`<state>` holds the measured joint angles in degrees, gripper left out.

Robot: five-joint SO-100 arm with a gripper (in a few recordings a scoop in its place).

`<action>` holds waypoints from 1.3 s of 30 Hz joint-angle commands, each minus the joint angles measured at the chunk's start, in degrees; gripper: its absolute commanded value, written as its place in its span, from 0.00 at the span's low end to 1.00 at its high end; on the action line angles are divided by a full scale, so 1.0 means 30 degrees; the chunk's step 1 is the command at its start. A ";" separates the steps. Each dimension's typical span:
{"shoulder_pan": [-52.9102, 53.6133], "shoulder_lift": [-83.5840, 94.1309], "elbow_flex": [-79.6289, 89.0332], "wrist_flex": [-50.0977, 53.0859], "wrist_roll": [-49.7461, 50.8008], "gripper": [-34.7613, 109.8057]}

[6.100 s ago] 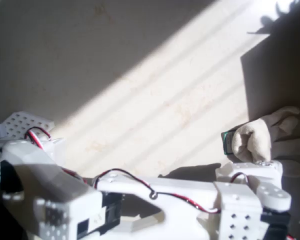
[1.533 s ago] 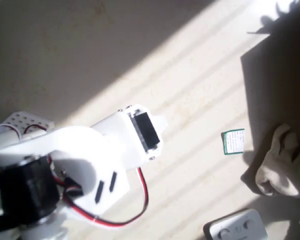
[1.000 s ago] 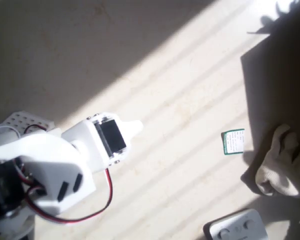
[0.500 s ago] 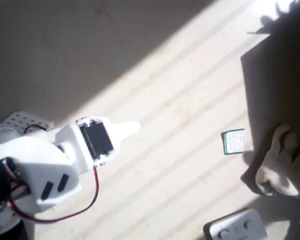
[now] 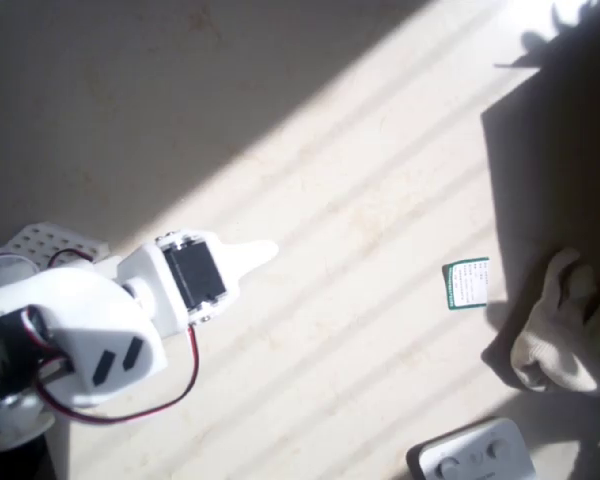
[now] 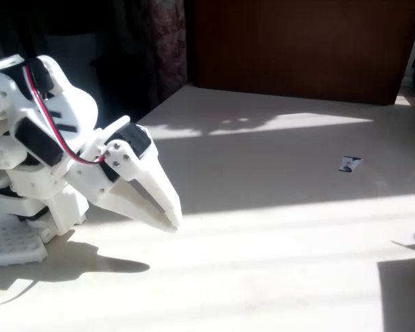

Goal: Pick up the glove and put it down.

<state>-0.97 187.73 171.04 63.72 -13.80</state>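
The cream knitted glove [image 5: 565, 330] lies crumpled at the right edge of the overhead view, half in shadow, with nothing touching it. My white gripper [image 5: 265, 250] is far to its left, folded back close to the arm's base. In the fixed view the gripper [image 6: 171, 220] points down and to the right just above the table. Its two fingers meet at the tips, shut on nothing.
A small green-and-white card [image 5: 467, 284] [image 6: 348, 164] lies just left of the glove. A grey-white device with round buttons [image 5: 475, 455] sits at the bottom edge below the glove. The arm's white perforated base plate [image 5: 45, 245] [image 6: 10, 242] is at the left.
The arm has drawn back from the glove to the left and folded in near its base, hardly moving in the last half second. The glove now lies a little lower and further right than at first.
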 commanded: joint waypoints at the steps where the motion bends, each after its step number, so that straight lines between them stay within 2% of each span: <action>1: -0.0059 0.0117 0.0117 0.0059 -0.0146 0.25; 6: -0.0059 0.0117 0.0146 0.0264 0.0029 0.25; 12: -0.0059 0.0117 0.0088 0.2490 0.0059 0.24; 39: -0.0088 0.0117 0.0088 0.2490 -0.0146 0.24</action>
<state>-0.97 188.17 171.74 70.93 -13.80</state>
